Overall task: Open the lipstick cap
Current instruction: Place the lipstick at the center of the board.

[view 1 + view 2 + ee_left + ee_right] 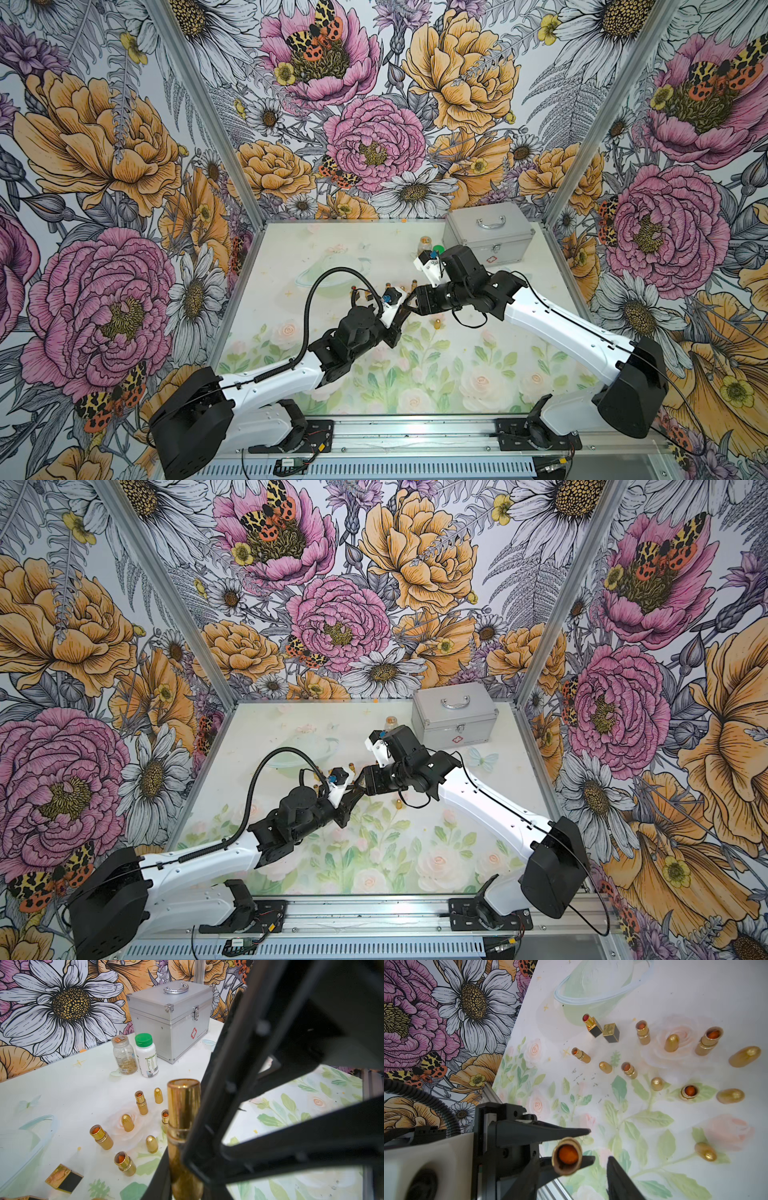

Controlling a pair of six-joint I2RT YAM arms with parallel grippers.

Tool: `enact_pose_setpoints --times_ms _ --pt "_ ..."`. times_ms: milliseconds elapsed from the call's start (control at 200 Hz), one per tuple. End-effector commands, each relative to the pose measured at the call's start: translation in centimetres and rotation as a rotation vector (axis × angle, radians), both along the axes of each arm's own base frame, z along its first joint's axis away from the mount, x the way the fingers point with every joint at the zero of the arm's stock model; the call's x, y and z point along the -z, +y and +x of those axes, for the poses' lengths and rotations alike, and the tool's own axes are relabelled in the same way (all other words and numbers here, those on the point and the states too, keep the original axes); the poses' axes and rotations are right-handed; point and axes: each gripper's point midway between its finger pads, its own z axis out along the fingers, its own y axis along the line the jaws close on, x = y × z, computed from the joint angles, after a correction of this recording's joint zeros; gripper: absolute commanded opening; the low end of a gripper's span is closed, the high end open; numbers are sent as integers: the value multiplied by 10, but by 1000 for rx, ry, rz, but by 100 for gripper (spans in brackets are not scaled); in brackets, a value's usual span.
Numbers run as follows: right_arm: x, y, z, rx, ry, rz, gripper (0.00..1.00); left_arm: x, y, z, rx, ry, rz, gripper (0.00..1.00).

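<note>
Currently on hand. Left pincer (pixel 581 1145): mine, clenched on the gold lipstick (pixel 568 1154), held above the mat (pixel 695 991) between my two arms; uncapped, open end showing the orange stick. Right pincer (pixel 409 303): released, fingers spread just beside the tube's end, gripping nothing. Loose gold cap (pixel 705 1151): lying on the mat nearby.

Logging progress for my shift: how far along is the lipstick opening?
Done: the gold lipstick is uncapped, its orange stick exposed; other uncapped tubes and loose caps sit on the table. In hand: the left gripper clamps that lipstick; the right gripper stands open beside it. Left: probably handing it to the right gripper.
</note>
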Motion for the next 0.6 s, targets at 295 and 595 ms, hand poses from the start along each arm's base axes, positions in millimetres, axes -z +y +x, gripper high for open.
enact_pose_setpoints --times_ms 295,595 --pt "4 20 6 -24 21 47 38 -12 -7 -2 28 -31 -9 0" --pt "8 16 7 -13 8 29 24 -10 -6 0 16 -34 1 0"
